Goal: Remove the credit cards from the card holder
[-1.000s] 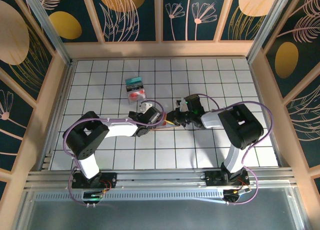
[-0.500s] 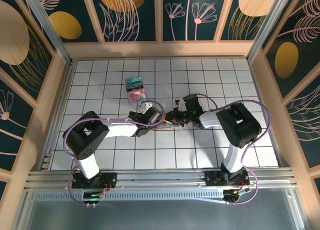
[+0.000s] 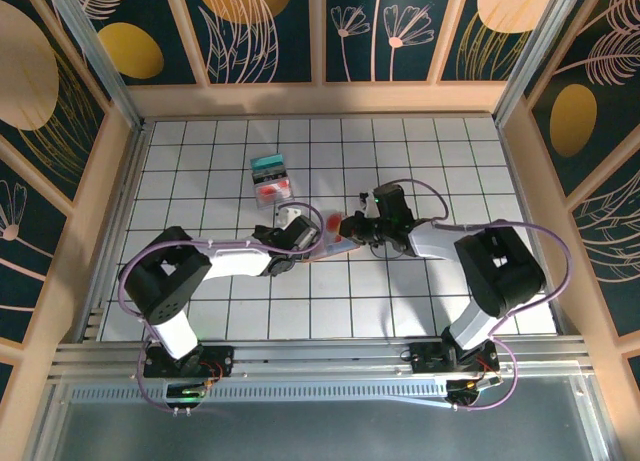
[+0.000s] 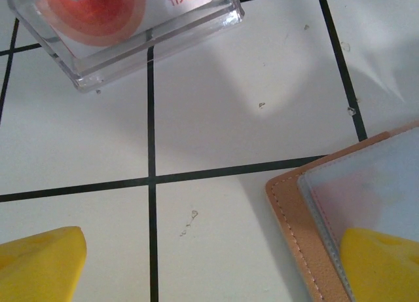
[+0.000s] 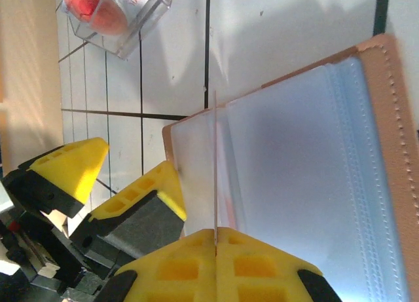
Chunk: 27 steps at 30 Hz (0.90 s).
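The tan card holder lies open on the white tiles, its greyish-blue pockets facing up, between the two grippers. My right gripper is shut on a thin credit card, seen edge-on and held up clear of the pockets; it looks reddish from above. My left gripper is open, one yellow fingertip resting on the holder's corner, the other on bare tile. From the top, the left gripper is just left of the holder and the right gripper just above its right side.
A clear plastic box sits on the tiles behind the left gripper, holding a teal card and a red-and-white card. Wooden walls ring the tiled table.
The right gripper has closed fully on the card and drawn back to the right, lifting the card out of the pocket. The right arm's elbow swung right. The left gripper stayed open on the holder.
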{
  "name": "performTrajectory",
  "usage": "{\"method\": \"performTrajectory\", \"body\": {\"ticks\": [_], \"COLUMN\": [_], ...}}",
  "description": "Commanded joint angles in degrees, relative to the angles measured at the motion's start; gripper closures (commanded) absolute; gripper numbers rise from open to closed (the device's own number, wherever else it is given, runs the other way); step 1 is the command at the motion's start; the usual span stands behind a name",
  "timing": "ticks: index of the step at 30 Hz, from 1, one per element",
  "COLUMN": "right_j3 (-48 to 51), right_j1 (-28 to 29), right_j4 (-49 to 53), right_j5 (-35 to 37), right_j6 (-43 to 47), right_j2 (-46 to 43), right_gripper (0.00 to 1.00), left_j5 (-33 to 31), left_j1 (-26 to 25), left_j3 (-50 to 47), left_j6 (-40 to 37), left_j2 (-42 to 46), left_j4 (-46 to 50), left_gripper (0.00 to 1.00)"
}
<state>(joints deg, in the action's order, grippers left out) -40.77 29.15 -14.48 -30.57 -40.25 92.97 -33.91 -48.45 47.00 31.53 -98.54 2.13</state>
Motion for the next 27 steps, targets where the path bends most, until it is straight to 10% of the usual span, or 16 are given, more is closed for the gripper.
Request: {"method": "performTrajectory", "body": {"ticks": [1,11,27], "right_j3": [-0.45,2.16,6.94], "right_j1": [-0.35,-0.81,-1.35], "right_j4": [3.81,1.6,-13.51], "right_j5": [4.49,8.97,9.72], "right_j6": [3.19,5.61,2.98], "right_j2": [-3.6,-12.57,-22.77], "right_gripper": [1.0,1.0,1.0], "left_j5": [-0.75,4.19,31.01], "left_j1": [-0.18,0.91,9.69], "left_j3": [-0.17,3.34,-0.33], "left_j6": [0.26,1.35,5.9], "left_j2": [4.02,12.3,19.65], "left_j4": [1.58,-0.73,-21.28], "left_gripper": [0.01,0.01,0.01]}}
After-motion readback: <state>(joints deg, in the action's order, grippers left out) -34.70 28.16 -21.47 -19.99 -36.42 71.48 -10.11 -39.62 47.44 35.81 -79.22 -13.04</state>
